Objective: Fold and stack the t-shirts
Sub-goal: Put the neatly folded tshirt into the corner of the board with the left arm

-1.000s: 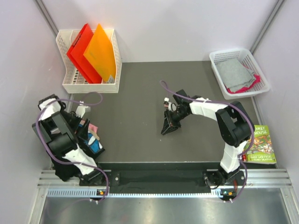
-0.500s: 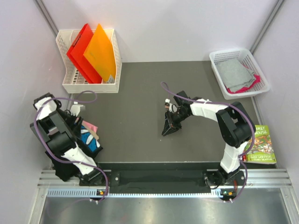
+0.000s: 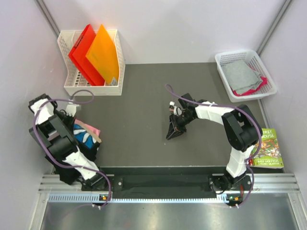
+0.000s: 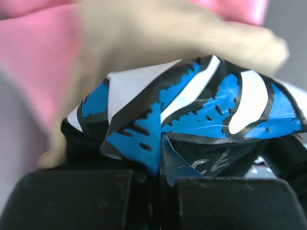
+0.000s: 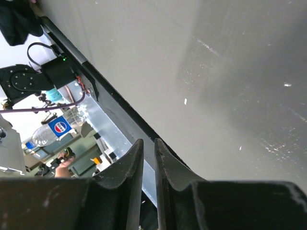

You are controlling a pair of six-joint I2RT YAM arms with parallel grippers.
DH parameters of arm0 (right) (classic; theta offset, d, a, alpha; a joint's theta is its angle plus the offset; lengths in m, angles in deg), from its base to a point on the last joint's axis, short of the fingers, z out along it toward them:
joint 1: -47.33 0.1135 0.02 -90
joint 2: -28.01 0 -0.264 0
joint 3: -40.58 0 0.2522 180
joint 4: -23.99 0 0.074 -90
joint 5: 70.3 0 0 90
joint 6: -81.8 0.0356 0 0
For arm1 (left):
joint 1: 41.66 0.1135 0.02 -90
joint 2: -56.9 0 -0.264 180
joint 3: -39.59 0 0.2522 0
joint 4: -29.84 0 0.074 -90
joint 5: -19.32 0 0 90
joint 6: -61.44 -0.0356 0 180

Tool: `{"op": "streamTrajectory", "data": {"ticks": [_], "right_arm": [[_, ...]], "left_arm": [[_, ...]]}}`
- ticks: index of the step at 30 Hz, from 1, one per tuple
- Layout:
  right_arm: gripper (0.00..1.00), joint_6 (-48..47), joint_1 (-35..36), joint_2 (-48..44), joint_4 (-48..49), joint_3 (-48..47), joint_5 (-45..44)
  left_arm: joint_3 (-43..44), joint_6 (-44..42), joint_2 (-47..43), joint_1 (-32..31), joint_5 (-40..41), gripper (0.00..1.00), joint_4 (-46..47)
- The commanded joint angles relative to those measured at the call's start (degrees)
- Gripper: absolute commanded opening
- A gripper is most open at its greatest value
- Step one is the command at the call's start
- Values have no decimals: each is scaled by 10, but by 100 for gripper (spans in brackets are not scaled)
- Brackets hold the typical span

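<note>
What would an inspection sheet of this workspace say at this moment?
Surface: dark mat, pale specks.
Job's things: black-and-blue shirt gripped at left, pink cloth and tan cloth behind it; grey cloth in basket.
Clutter: folders in rack; book at right.
End effectors: left end effector shut on shirt; right end effector almost shut, empty.
Cables: purple cable looped on each arm.
Surroundings: pale walls, metal rail near.

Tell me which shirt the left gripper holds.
The black shirt with the blue-and-white print; the pink shirt and tan shirt lie behind it, ungripped.
</note>
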Motion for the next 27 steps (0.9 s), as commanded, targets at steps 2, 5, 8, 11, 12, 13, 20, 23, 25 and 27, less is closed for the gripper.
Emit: {"op": "streamTrajectory", "data": {"ticks": [2, 5, 8, 11, 12, 13, 20, 23, 25, 27], "right_arm": [[15, -7, 2, -31, 7, -5, 1], [15, -8, 2, -31, 7, -4, 1], [15, -8, 2, -29, 8, -5, 1], [15, -9, 2, -28, 7, -10, 4], [15, -9, 2, -26, 7, -11, 4], [15, -9, 2, -27, 6, -11, 5], [15, -12, 2, -28, 11, 1, 4], [15, -11, 2, -27, 15, 2, 5], [15, -11, 2, -27, 15, 0, 4], [15, -10, 2, -26, 15, -1, 4]], "left_arm": [[73, 4, 4, 41, 7, 0, 65], [81, 2, 13, 58, 10, 0, 66], [65, 6, 16, 65, 21, 0, 81], [46, 9, 16, 67, 28, 52, 98], [43, 14, 15, 66, 31, 96, 108], [39, 22, 11, 67, 34, 99, 114], [61, 16, -38, 64, 6, 99, 82], [95, 9, -53, 61, -12, 99, 36], [142, 2, -63, 60, -43, 99, 10], [189, -11, -60, 57, -74, 99, -65]]}}
